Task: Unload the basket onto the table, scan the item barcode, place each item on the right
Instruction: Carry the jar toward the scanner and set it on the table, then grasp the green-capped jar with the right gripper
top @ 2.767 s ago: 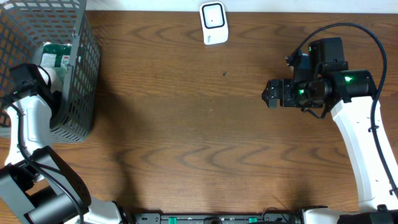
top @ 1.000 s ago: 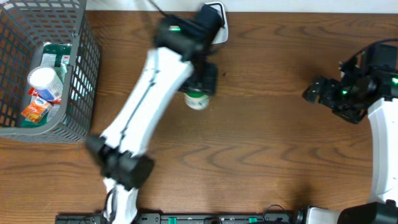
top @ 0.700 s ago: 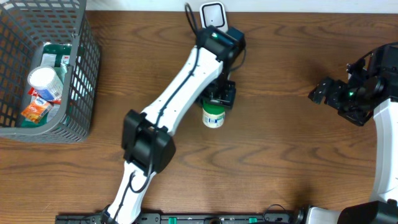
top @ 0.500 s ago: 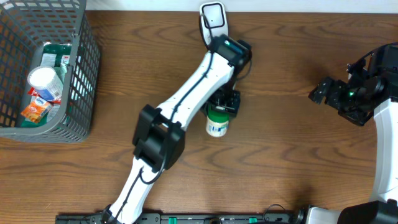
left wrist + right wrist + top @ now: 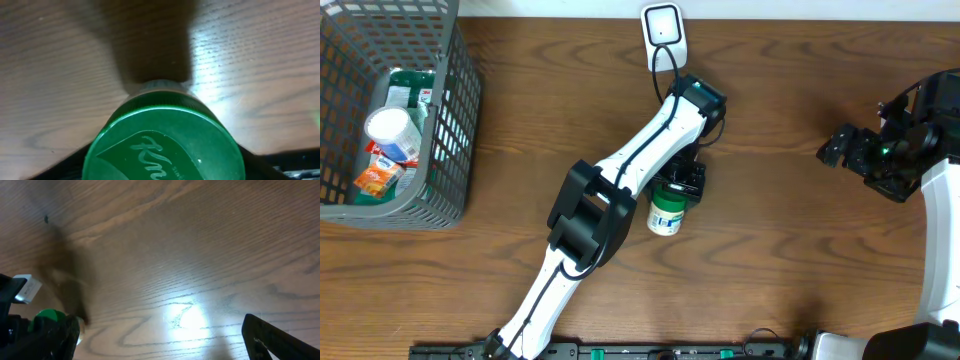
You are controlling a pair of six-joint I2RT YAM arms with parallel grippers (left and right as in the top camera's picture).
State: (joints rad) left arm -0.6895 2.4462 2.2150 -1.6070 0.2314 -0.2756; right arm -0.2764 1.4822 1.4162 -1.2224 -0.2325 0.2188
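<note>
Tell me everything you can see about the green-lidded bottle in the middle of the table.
The bottle is small and white-bodied with blue print on its label, and looks plastic. Its round green lid is on and bears cursive lettering. It is at mid-table, with its lid end under the left gripper and its base down. Whether the fingers grip it, or whether it rests on the wood, cannot be told.

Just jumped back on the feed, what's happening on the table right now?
The left gripper is at the green-lidded end of a white plastic bottle in the middle of the wooden table. The bottle is much nearer the robot than the white barcode scanner at the far edge. Whether the gripper grips the bottle is unclear. The right gripper hangs open off to the right, holding nothing. Other packaged goods sit in the grey wire basket on the left.
</note>
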